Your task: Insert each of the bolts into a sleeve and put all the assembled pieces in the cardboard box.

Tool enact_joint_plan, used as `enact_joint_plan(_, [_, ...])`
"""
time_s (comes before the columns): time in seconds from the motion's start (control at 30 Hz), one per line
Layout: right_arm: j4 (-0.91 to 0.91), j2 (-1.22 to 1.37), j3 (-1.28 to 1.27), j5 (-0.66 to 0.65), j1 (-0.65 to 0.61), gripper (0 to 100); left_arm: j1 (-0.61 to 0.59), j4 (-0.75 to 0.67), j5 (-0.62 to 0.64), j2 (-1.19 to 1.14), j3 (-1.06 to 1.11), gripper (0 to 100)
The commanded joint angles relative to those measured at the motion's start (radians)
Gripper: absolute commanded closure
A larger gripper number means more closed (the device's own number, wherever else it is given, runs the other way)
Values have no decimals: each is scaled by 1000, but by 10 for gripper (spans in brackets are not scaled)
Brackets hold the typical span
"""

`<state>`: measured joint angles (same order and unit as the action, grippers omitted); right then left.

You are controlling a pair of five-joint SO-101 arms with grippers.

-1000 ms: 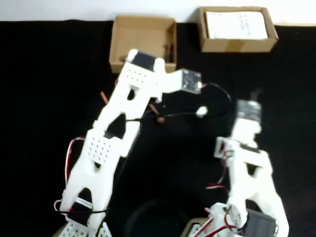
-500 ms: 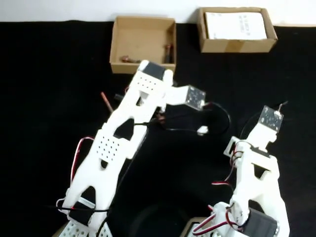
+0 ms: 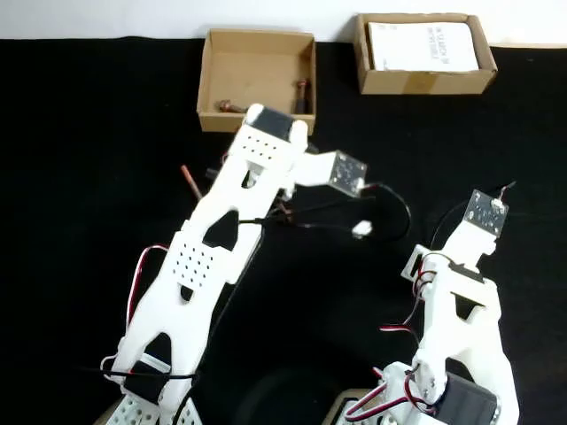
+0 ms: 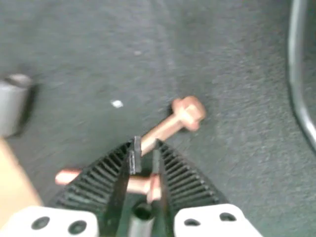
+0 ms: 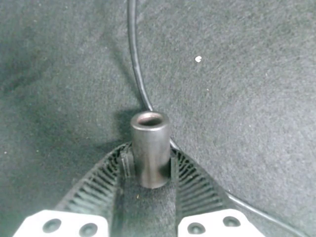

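A copper-coloured hex-head metal bolt [image 4: 185,114] is seen lying on the black felt-covered table [image 4: 237,59]. Its shank runs in between the tips of the left gripper [image 4: 145,147], whose jaws are drawn narrow onto it; how firmly it is pinched cannot be told. A second copper-coloured piece [image 4: 68,176] is glimpsed beneath those jaws, and its nature cannot be made out. The right gripper [image 5: 150,153] is closed on a dark grey cylindrical steel sleeve [image 5: 149,136], gripped at the end away from its open mouth, so that the bore is left clear. A thin black cable [image 5: 136,64] is seen on the felt just behind it. In the high view the brown open-topped cardboard box [image 3: 210,84] stands at the table's far edge with one assembled piece [image 3: 232,107] and another [image 3: 301,93] inside, and a loose copper bolt [image 3: 188,176] lies on the felt short of it. The bolt is judged light, rigid and smooth, apt to roll or swivel in a loose pinch. It is best taken near the head, with the tip left free. The sleeve is likewise judged stiff and slippery, so a low, firm hold is favoured.
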<state>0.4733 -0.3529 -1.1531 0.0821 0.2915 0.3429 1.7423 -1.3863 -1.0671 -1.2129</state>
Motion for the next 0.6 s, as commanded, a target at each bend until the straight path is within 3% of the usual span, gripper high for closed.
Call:
enact_joint_plan(0.0, [-12, -16, 39, 2, 10, 991, -13, 20, -382, 19, -99, 858])
enact_joint_plan(0.17, [-12, -16, 39, 0, 8, 991, -38, 26, -384, 53, -91, 842])
enact_joint_plan(0.4, [-12, -16, 39, 0, 8, 991, -15, 21, -480, 196, 168, 840])
enact_joint_plan(0.57, [-12, -16, 39, 0, 8, 991, 27, -6, -479, 173, 200, 841])
